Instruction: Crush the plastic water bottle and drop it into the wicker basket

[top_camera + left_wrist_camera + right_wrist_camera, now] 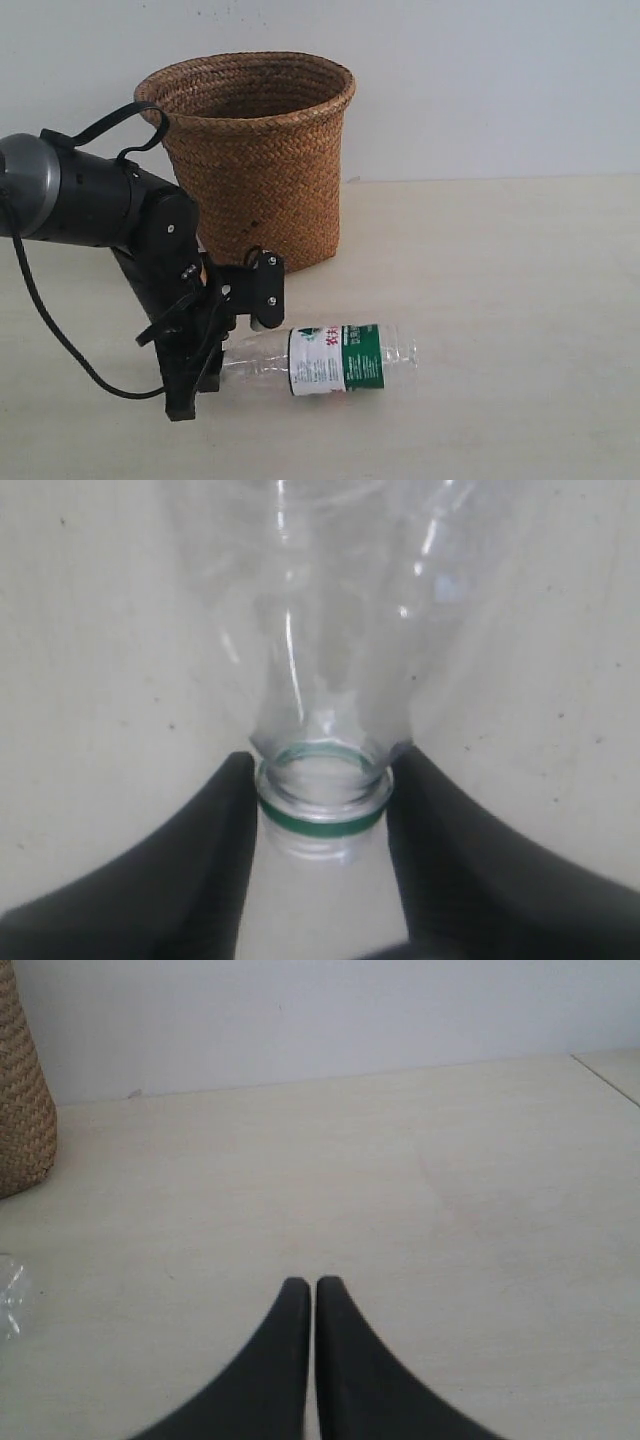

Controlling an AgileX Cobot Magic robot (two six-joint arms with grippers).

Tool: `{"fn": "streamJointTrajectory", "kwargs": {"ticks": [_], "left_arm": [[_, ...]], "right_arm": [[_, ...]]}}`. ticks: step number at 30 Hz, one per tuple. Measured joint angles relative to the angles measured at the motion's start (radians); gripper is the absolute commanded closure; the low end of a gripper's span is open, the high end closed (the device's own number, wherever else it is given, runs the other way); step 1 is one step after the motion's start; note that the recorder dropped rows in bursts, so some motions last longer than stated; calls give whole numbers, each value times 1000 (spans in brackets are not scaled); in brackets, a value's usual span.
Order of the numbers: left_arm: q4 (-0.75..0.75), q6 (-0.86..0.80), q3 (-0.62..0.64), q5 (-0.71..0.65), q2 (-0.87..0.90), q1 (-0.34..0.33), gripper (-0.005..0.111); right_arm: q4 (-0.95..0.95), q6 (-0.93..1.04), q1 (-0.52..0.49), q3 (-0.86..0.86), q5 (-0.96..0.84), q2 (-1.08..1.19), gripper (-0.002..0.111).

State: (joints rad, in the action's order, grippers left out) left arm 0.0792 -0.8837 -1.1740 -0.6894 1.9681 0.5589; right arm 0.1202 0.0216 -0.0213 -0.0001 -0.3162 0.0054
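The plastic water bottle lies on its side on the pale table, its white-and-green label facing the camera and its open neck pointing left. My left gripper is low at that neck. In the left wrist view its two black fingers press on either side of the green neck ring, so the left gripper is shut on the bottle. The wicker basket stands upright just behind the gripper and bottle. My right gripper is shut and empty over bare table, and does not show in the exterior view.
The right wrist view catches the basket's side and a clear sliver of the bottle at one edge. A black cable loops from the left arm over the table. A white wall runs behind the table.
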Motion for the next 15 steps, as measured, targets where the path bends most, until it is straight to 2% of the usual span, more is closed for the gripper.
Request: {"fn": "streamJointTrajectory", "kwargs": {"ticks": [5, 12, 15], "left_arm": [[-31, 145, 0, -95, 0, 0, 103], [-79, 169, 57, -119, -57, 0, 103], [-19, 175, 103, -125, -131, 0, 103]], "right_arm": [[0, 0, 0, 0, 0, 0, 108], [0, 0, 0, 0, 0, 0, 108], [0, 0, 0, 0, 0, 0, 108]]}}
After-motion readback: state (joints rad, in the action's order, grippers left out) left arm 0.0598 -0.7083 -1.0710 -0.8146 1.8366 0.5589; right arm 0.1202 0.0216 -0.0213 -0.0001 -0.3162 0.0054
